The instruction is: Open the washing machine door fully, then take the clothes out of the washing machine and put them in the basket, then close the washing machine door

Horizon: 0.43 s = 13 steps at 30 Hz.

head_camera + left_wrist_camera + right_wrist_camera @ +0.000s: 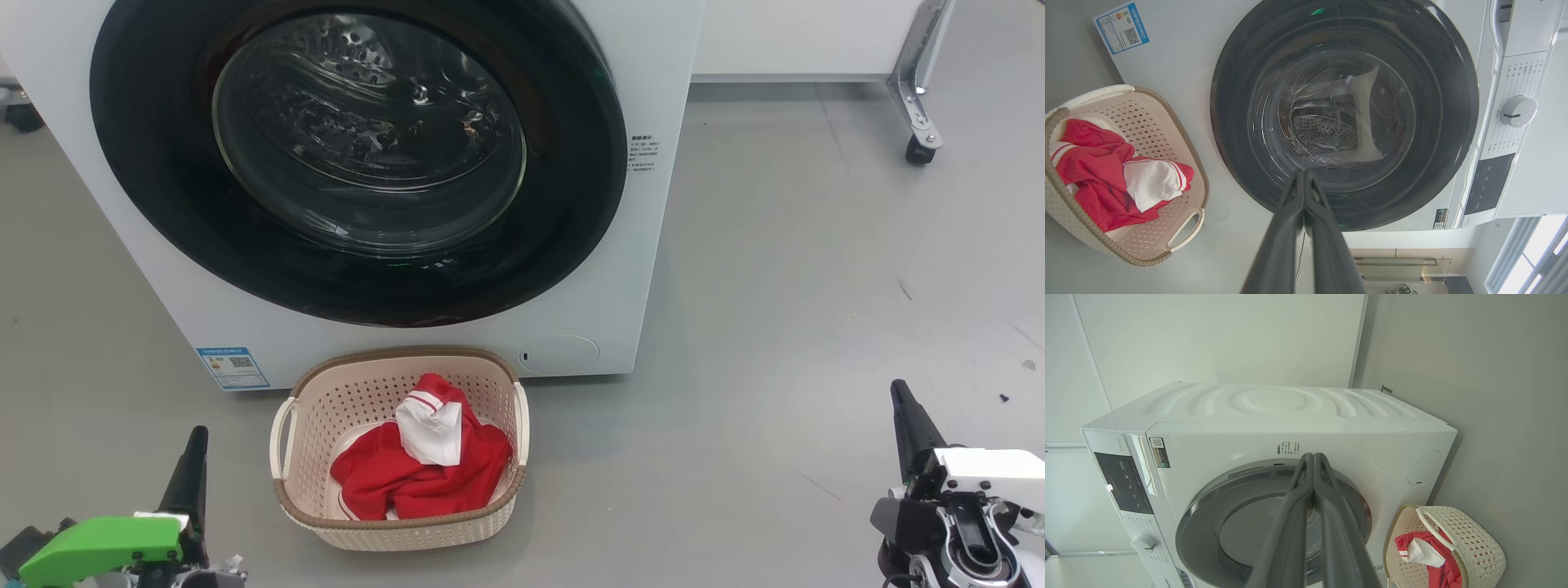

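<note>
Left gripper (196, 434) (pinched together) hovers near basket (406, 354) rim.

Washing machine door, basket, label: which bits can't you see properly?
- Head view: reflections on the washing machine door blur the drum inside.
- Head view: blue label print too small to read.
- Head view: clothes cover the basket bottom.
- Head view: upper edge cuts off the washing machine top.

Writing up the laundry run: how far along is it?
Looks finished. Done: the red clothes lie in the basket, and the door is shut on the washing machine. In hand: nothing; the left gripper and right gripper are shut, empty, clear of the door. Left: nothing visible.
</note>
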Available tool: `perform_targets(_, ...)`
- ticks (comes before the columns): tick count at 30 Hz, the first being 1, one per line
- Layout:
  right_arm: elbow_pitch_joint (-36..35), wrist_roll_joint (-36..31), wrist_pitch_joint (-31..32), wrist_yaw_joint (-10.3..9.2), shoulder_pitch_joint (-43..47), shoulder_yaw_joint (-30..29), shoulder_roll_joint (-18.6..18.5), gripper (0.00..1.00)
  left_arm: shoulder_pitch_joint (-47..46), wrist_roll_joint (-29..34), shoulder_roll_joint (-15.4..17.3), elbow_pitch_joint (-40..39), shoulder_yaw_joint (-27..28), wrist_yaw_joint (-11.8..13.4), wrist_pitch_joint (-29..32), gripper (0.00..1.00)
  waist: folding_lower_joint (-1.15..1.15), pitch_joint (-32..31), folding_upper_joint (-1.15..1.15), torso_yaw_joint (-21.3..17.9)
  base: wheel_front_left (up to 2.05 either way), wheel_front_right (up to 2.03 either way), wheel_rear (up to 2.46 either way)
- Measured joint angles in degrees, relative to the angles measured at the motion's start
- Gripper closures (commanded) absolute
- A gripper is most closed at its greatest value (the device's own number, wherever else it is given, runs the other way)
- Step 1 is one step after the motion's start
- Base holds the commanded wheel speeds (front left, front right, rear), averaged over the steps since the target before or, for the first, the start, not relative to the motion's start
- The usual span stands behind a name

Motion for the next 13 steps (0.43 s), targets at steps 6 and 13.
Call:
perform_targets(6,0.02,0.0,0.25,0.0,-0.01,-0.03,0.01,1.0,-0.03,0.0,-0.01,0.07,0.02,0.0,0.0,1.0,0.0,0.0,0.0,0.0,0.0,0.0,0.0)
perform_targets(13,0.05,0.0,0.33,0.0,-0.01,-0.07,0.01,1.0,-0.27,0.0,-0.02,0.11,0.04,0.0,0.01,1.0,0.0,0.0,0.0,0.0,0.0,0.0,0.0)
